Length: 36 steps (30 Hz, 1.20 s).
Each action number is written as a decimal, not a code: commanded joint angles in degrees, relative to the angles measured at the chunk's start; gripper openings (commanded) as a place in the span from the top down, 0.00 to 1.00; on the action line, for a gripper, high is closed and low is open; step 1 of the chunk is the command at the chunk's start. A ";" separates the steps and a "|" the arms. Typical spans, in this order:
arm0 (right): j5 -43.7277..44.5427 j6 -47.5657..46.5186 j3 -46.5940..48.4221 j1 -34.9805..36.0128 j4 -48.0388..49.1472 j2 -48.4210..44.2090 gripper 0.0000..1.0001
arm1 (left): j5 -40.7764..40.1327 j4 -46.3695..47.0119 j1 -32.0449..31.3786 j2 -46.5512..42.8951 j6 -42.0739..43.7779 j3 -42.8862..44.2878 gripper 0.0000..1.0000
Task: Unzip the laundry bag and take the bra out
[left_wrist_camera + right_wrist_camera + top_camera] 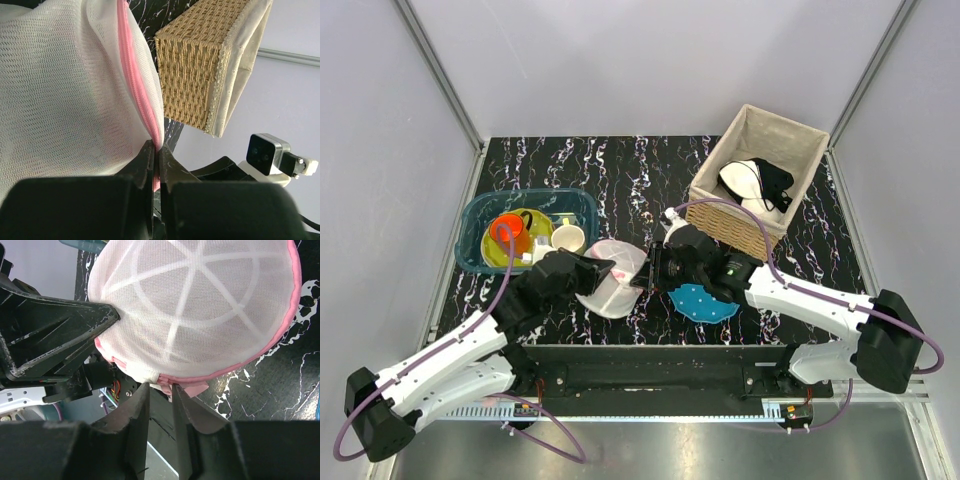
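The laundry bag (615, 278), white mesh with a pink zipper rim, is held tilted between my two grippers near the table's front. My left gripper (592, 272) is shut on the pink zipper rim (145, 107), and mesh fills the left half of the left wrist view (60, 90). My right gripper (654, 272) meets the bag's opposite edge. In the right wrist view its jaws (161, 386) stand narrowly apart, closing on the pink zipper tab (192, 388) under the mesh dome (200, 305). The red bra is hidden. No red shows through the mesh.
A woven wicker basket (738, 228) at the back right holds a white-and-black bra (757, 182). A blue cloth (705, 304) lies under the right arm. A teal bin (470, 255) with cups and dishes stands at the left.
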 commanded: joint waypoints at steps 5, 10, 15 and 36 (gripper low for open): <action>3.14 -0.15 -0.50 0.37 2.13 -0.04 0.75 | 0.14 2.28 0.27 -2.24 -0.62 -1.54 1.00; 1.82 -0.68 1.16 0.45 2.48 2.77 0.65 | 0.67 2.98 0.45 -2.24 -0.53 -2.25 1.00; 1.47 -0.50 1.35 0.45 3.19 3.13 0.80 | 0.85 3.07 0.45 -2.50 -0.62 -2.34 1.00; 0.07 -0.59 -14.04 -5.09 0.20 -11.90 1.00 | 27.21 8.96 12.84 16.80 23.01 10.39 1.00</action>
